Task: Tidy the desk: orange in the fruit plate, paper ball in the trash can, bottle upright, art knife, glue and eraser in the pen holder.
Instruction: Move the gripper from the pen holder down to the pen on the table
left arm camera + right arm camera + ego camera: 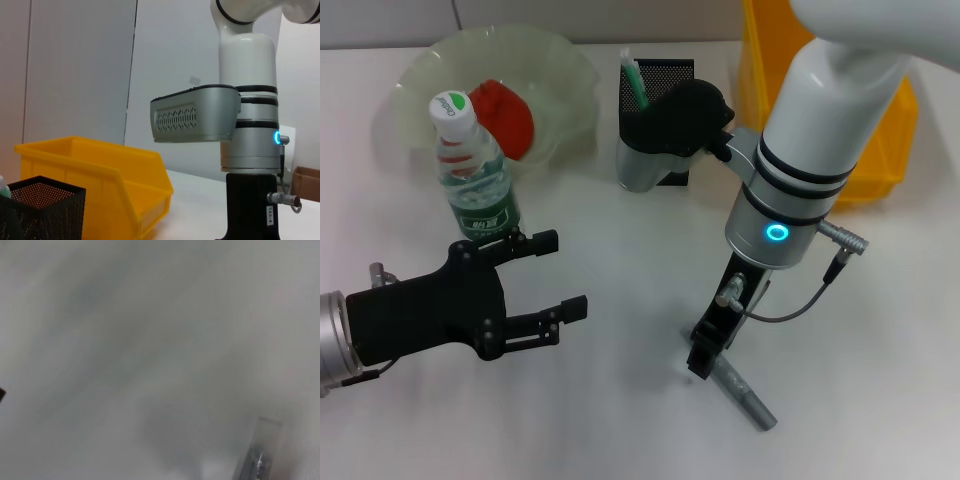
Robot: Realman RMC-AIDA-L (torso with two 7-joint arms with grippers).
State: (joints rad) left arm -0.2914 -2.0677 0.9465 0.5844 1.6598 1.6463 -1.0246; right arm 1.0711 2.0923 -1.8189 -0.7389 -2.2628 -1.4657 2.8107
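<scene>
Glue (744,394) lies flat on the worktop, light, stiff, slippery; grip mid-barrel. Right tool (703,358) touches its end, jaw state unclear; left tool (542,290) idle, released.

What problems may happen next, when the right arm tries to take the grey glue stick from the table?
The right gripper is down at one end of the glue, not its middle, so the stick may tilt or slip when lifted. The pen holder already has the art knife inside, so the glue may catch on it or on the rim. The left gripper, open, is close to the bottle and may knock it over.
</scene>
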